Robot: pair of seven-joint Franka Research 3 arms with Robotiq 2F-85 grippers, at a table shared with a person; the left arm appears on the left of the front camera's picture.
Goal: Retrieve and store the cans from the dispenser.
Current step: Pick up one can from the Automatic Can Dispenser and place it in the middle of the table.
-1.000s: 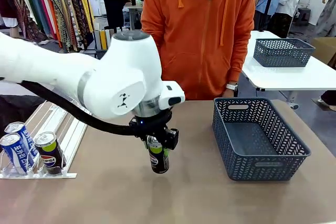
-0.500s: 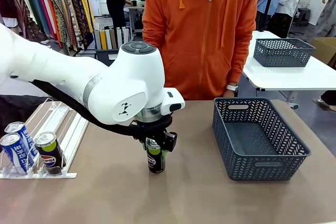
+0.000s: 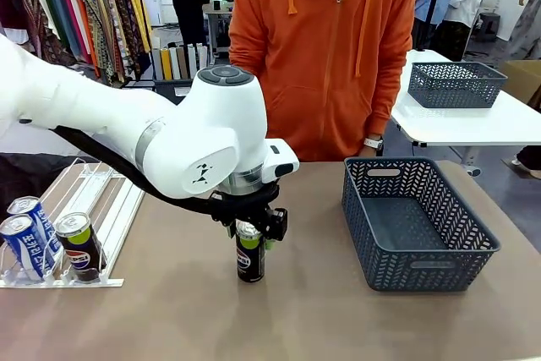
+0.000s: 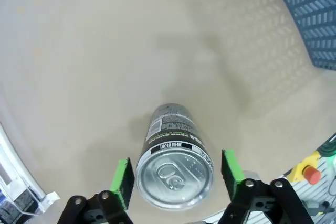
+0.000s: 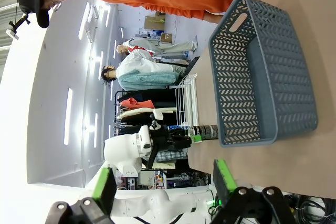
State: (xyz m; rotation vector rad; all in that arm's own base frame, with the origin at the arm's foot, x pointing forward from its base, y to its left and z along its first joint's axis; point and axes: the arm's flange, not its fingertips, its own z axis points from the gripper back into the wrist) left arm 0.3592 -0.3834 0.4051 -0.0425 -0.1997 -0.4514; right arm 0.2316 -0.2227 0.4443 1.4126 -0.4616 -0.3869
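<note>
Four cans are in sight. One black can (image 3: 250, 258) with a green band stands upright on the bare tan table (image 3: 304, 319), on the robot's left of the dark grey basket (image 3: 423, 276) and apart from it. The left gripper (image 3: 251, 230) hangs straight above this can, its fingers down around the silver top. In the left wrist view the two green pads (image 4: 122, 182) are spread with a gap of table showing between each pad and the can's rim, so nothing is grasped. The can casts a soft shadow on the tabletop.

The other three cans lie farther from the basket on that same side, at the low end of the dispenser (image 3: 93, 200). They are two blue-and-white cans (image 3: 30, 230) side by side and a dark Pepsi can (image 3: 78, 247) in the lane nearer the basket. The lanes above them slope up, clear plastic with white rails.

The basket holds nothing that the front view shows, and its floor and herringbone-perforated walls are bare. The right gripper (image 5: 163, 182) is well short of the basket, its fingers spread wide with nothing between them.

Behind the basket's far left corner a person in an orange hoodie (image 3: 325, 57) stands against the table edge. Beyond the basket, farther back, a white table (image 3: 473, 128) carries a second grey basket (image 3: 456, 86). Racks of hanging clothes (image 3: 84, 6) fill the back of the room on the dispenser's side.
</note>
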